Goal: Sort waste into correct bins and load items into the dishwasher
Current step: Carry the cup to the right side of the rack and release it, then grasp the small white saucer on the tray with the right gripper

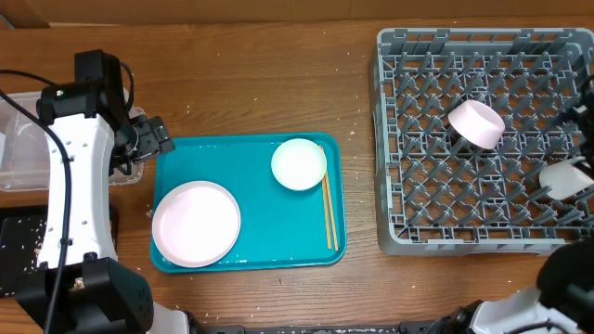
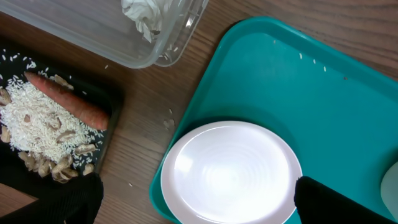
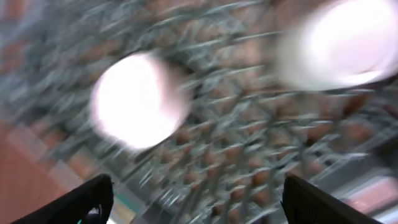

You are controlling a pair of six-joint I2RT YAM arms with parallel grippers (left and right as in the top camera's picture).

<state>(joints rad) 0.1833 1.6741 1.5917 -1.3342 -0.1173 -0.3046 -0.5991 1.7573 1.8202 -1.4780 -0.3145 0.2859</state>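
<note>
My left gripper (image 2: pixel 199 211) is open and hovers over the large round plate (image 2: pixel 230 171) at the near left of the teal tray (image 1: pixel 251 153), with nothing between its fingers. On that tray also lie a small bowl (image 1: pixel 299 164) and the chopsticks (image 1: pixel 328 209). The clear tub (image 2: pixel 124 37) holds a crumpled tissue (image 2: pixel 143 15). The black tray (image 2: pixel 109 127) carries rice (image 2: pixel 37 124) and the carrot (image 2: pixel 68 102). My right gripper (image 3: pixel 199 208) is open above the dish rack (image 1: pixel 408 139), where a bowl (image 1: pixel 476 123) and a cup (image 1: pixel 566 178) rest. The right wrist view is heavily blurred.
The left arm (image 1: pixel 74 186) stretches along the table's left side between the bins and the teal tray. Bare wooden table (image 1: pixel 278 83) lies behind the tray and between the tray and the rack. A few rice grains (image 2: pixel 168 121) are scattered on the wood.
</note>
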